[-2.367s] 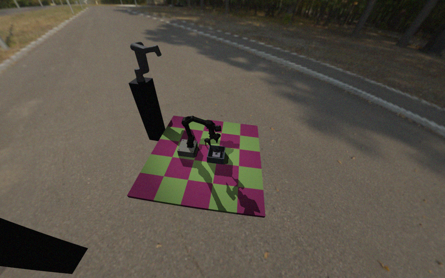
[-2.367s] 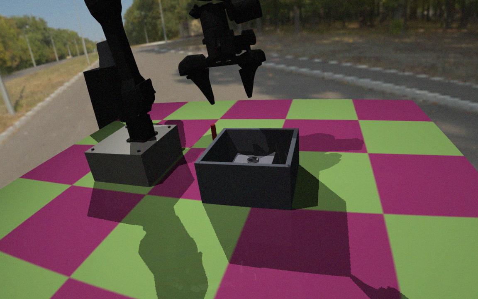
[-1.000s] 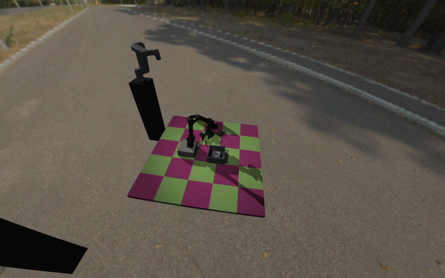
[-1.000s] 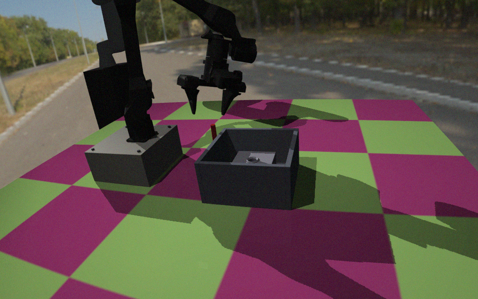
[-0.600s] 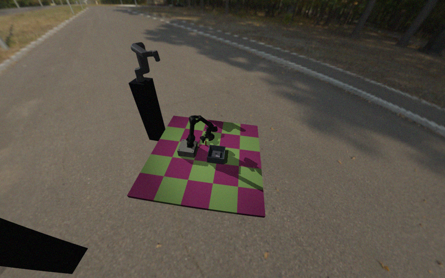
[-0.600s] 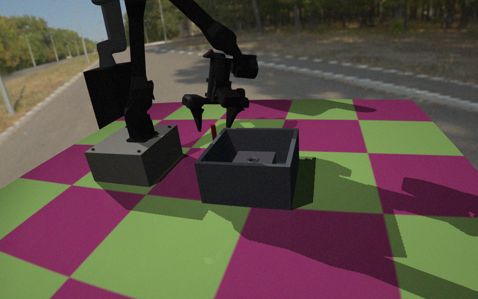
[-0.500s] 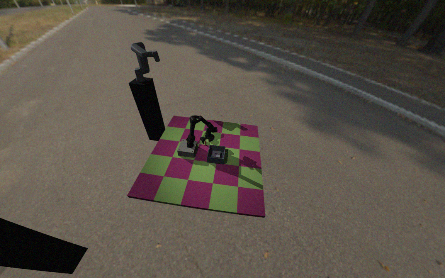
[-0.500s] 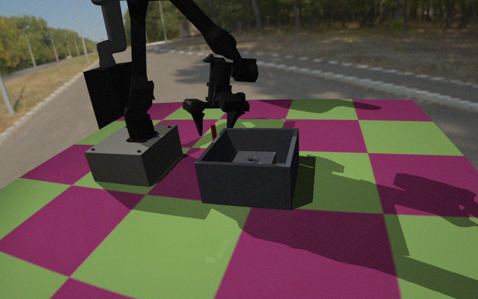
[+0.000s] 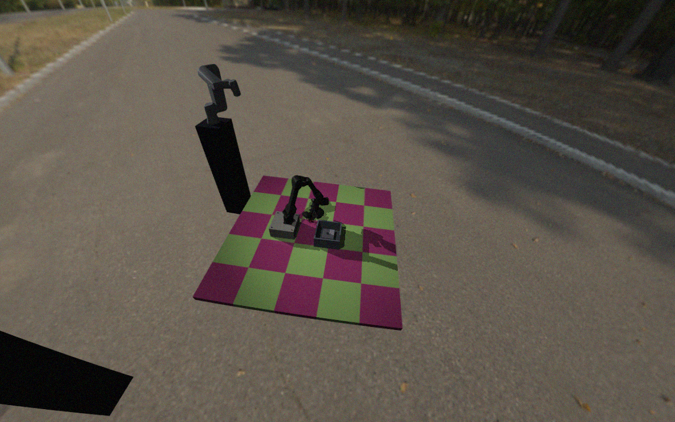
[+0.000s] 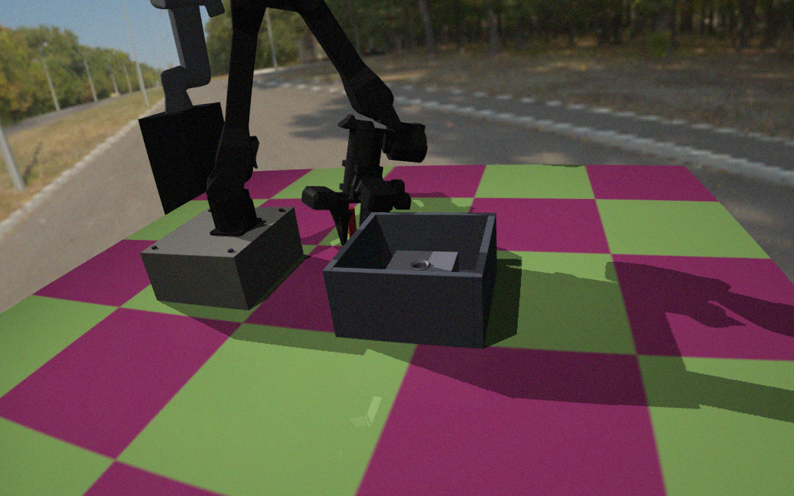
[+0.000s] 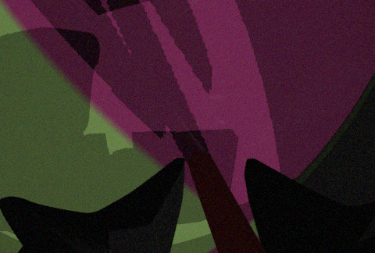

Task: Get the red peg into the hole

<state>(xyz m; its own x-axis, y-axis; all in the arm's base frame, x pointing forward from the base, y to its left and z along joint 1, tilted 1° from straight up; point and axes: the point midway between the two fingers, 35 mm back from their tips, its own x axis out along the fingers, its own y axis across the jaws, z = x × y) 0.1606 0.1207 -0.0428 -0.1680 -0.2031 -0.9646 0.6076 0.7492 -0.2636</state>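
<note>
The red peg (image 10: 351, 223) (image 11: 216, 202) stands upright on the checkered board, behind the left side of the box in the exterior view. My gripper (image 9: 310, 219) (image 10: 353, 233) (image 11: 216, 161) points down around it, its fingers partly closed but still open. The wrist view shows the dark red peg between the fingers, with a gap on each side. The right fingertip is partly hidden by the box in the exterior view. The open dark grey box (image 9: 327, 244) (image 10: 409, 308) holds a light grey plate (image 10: 443, 260) with an empty ringed hole (image 10: 420, 265).
The arm's grey base block (image 9: 282, 228) (image 10: 196, 277) stands left of the box. The green and magenta board (image 9: 303, 257) (image 10: 233, 395) carries them. A black pillar (image 9: 224, 162) (image 10: 187, 153) with a grey arm-like shape on top stands behind the base, off the board.
</note>
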